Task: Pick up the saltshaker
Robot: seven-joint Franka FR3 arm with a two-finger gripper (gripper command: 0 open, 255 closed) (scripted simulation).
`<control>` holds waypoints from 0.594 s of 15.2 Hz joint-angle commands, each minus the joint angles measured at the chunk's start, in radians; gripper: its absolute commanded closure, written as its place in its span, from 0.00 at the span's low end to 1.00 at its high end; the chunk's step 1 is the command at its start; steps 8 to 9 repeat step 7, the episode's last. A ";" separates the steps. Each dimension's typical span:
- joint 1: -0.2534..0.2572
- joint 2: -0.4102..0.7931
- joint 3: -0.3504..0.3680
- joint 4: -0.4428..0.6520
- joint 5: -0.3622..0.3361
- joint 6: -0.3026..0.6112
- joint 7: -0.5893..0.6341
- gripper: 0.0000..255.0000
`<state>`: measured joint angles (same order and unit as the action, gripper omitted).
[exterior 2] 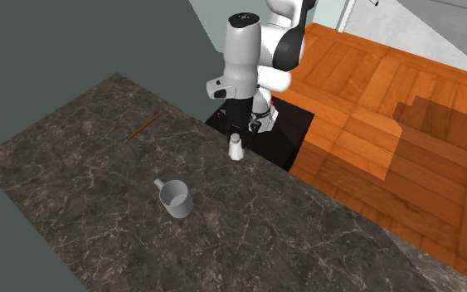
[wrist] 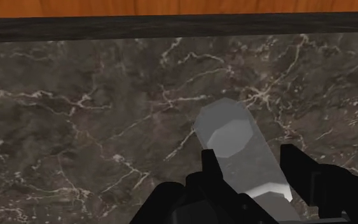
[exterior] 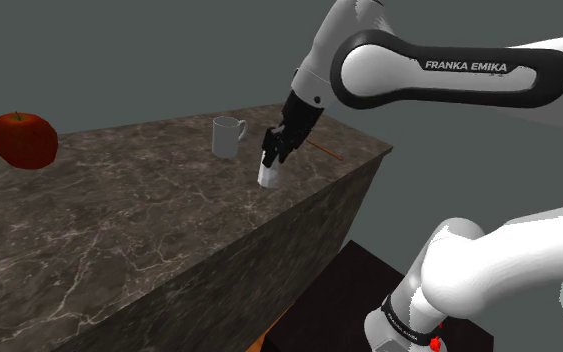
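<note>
The saltshaker is a small white-grey shaker standing on the dark marble counter, close to its edge nearest the stand. From the second exterior view the saltshaker sits right below the arm. My black gripper comes down onto its top. In the wrist view the saltshaker lies between the two fingers, and my gripper is still open around it, one finger on each side. Its base looks to rest on the counter.
A grey mug stands a little farther in on the counter, also the mug. A thin brown stick lies near the counter's end. A red apple sits far off at the shoulder view's left. Beyond the counter edge is wooden floor.
</note>
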<state>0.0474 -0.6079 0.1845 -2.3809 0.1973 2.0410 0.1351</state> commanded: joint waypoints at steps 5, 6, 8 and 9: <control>-0.004 0.000 -0.008 0.083 -0.009 -0.083 0.007 1.00; -0.004 0.000 -0.008 0.085 -0.009 -0.085 0.007 1.00; -0.004 0.000 -0.008 0.086 -0.009 -0.085 0.007 1.00; -0.004 0.000 -0.008 0.086 -0.009 -0.085 0.007 1.00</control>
